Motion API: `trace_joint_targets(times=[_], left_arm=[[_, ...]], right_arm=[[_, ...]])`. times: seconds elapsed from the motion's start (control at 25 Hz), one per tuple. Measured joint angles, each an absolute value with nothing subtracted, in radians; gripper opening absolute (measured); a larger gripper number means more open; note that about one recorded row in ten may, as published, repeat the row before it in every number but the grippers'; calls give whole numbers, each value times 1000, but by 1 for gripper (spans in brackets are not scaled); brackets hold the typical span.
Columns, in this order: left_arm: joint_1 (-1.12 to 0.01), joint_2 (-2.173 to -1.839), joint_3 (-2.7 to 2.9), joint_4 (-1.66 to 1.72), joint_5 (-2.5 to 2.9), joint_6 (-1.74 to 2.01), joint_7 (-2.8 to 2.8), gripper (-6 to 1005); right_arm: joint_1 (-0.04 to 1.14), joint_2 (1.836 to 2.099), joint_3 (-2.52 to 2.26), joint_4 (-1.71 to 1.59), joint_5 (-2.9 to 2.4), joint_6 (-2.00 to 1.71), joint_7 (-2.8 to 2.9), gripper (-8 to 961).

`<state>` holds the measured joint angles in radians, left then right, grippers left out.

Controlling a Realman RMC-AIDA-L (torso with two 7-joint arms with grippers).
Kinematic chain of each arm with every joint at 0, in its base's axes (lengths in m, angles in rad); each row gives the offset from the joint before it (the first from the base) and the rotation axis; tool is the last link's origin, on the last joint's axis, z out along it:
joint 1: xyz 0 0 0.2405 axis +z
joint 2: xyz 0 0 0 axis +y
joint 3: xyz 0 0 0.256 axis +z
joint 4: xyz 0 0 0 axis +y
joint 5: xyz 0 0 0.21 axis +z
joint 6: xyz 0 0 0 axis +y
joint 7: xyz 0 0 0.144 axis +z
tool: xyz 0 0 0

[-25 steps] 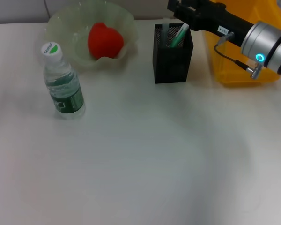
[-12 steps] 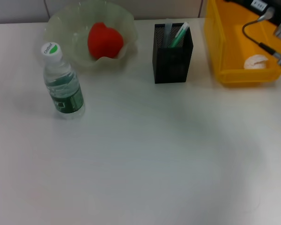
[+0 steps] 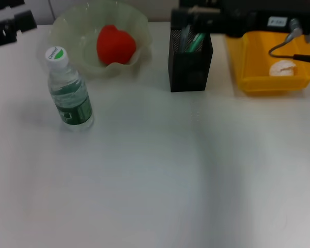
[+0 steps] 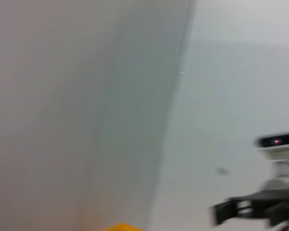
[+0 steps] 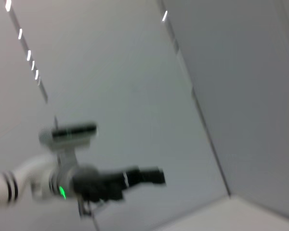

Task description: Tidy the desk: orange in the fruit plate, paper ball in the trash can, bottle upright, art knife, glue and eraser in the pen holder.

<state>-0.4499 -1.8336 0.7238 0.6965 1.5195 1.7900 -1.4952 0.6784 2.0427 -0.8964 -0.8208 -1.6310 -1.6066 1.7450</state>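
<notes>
Two arms sit at the far edge of your head view, both mostly out of shot. The left claw (image 3: 10, 23) is a dark blur at the far left corner, above the worktop (image 3: 155, 175); can't tell if its fingers are spread or pressed together. The right claw (image 3: 196, 13) is at the end of the black arm section running along the far edge, over the pen holder (image 3: 190, 59) and the trash can (image 3: 268, 67); can't tell its fingers' state either.

The worktop is plain white, flat, w/ soft grey shadows across the near part. Behind it you see a pale wall.

The orange (image 3: 115, 45) lies in the fruit plate (image 3: 67, 31) at far left-centre. The bottle (image 3: 68, 93) stands upright, cap on, just in front of the plate's left side, apart from it. The pen holder stands right of the plate, w/ a green-tipped item and a pale one sticking out the top; which tools they are, you can't tell. The eraser isn't visible. The trash can is at far right, w/ the paper ball (image 3: 284, 67) inside on its floor.

Wrist views point away from the worktop: the left one shows pale wall and the other arm's claw (image 4: 245, 211) far off; the right one shows grey wall, a ceiling w/ lights, and the other arm's claw (image 5: 144, 177).
</notes>
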Motion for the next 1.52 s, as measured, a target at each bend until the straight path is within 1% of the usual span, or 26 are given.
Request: trace_joint_targets(times=[0.08,0.12,0.16,0.2,0.24,0.32,0.4,0.44,0.68,1.04,1.12,1.24,1.36,1.4,1.44,1.52], left_arm=[[-449,-1836,728,693,1524,1843,-1510,788],[-449,-1838,729,692,1527,1858,-1517,788],[-448,-1843,730,691,1535,1872,-1524,788],[-449,-1854,732,690,1564,1892,-1534,788],[-449,-1854,732,690,1564,1892,-1534,788],[-451,-1868,740,691,1600,1910,-1545,788],[-453,-1884,770,690,1629,1918,-1555,788],[-453,-1884,770,690,1629,1918,-1555,788],[-445,-1909,782,686,1654,1885,-1551,788],[-462,-1915,783,685,1690,1867,-1552,784],[-484,-1919,784,685,1727,1864,-1554,784],[-493,-1921,784,686,1738,1862,-1554,784],[-516,-1931,784,686,1759,1856,-1552,784],[-516,-1931,784,686,1759,1856,-1552,784],[-527,-1938,784,686,1766,1851,-1548,784],[-538,-1945,786,686,1778,1841,-1547,784]], right_arm=[[704,2052,-898,-829,-1699,-1608,1747,777],[716,2058,-898,-831,-1735,-1608,1748,777],[728,2064,-900,-833,-1768,-1608,1748,777],[746,2073,-921,-835,-1814,-1609,1749,777],[746,2073,-921,-835,-1814,-1609,1749,777],[756,2074,-957,-836,-1833,-1609,1750,777],[763,2070,-1002,-844,-1839,-1609,1765,777],[763,2070,-1002,-844,-1839,-1609,1765,777],[765,2066,-1018,-855,-1854,-1609,1780,777],[768,2066,-1017,-854,-1880,-1610,1815,777],[762,2064,-1014,-854,-1882,-1610,1819,777],[754,2058,-1010,-856,-1882,-1621,1822,777],[749,2051,-991,-857,-1882,-1650,1832,777],[742,2043,-965,-859,-1883,-1680,1842,777],[742,2043,-965,-859,-1883,-1680,1842,777],[731,2035,-922,-866,-1883,-1719,1854,777]])
